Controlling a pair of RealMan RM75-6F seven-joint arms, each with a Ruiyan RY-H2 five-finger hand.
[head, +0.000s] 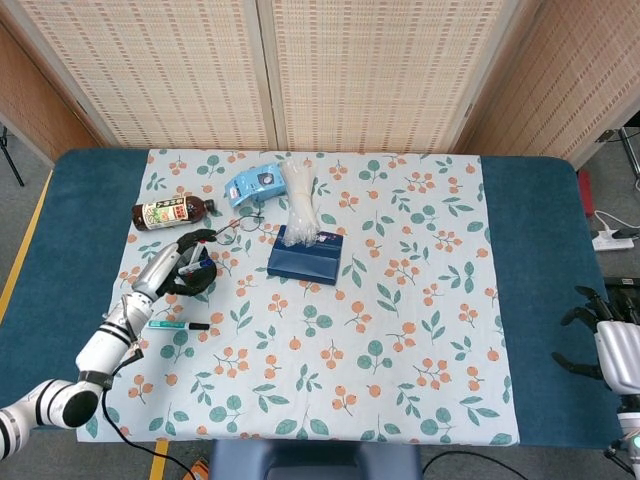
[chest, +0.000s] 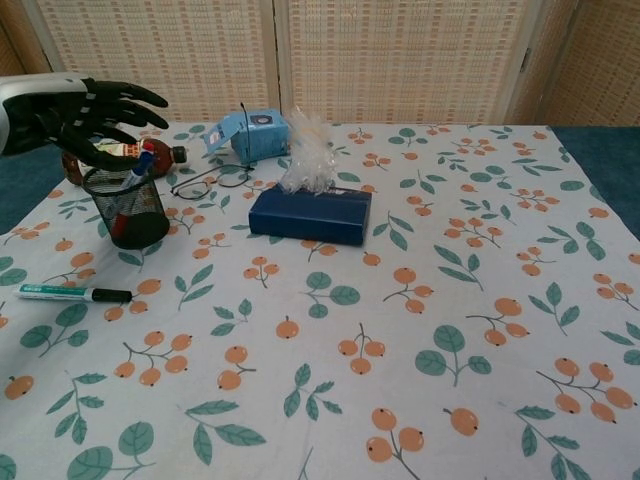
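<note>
Left hand (chest: 95, 115) above mesh pen cup (chest: 127, 207) — fingers spread, empty, right hand (head: 612, 340) idle at table edge, fingers apart

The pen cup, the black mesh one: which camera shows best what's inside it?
The chest view: it sees the black mesh pen cup from the side, pens poking over its rim, the left hand spread open above. In the head view the cup is small and partly hidden under that hand.

We see our left robot hand (chest: 95, 110) raised on its outstretched white arm with the dark fingers (chest: 140, 95) spread apart and holding nothing, while our right robot hand (head: 612, 345) hovers at our side, fingers loosely splayed.
</note>
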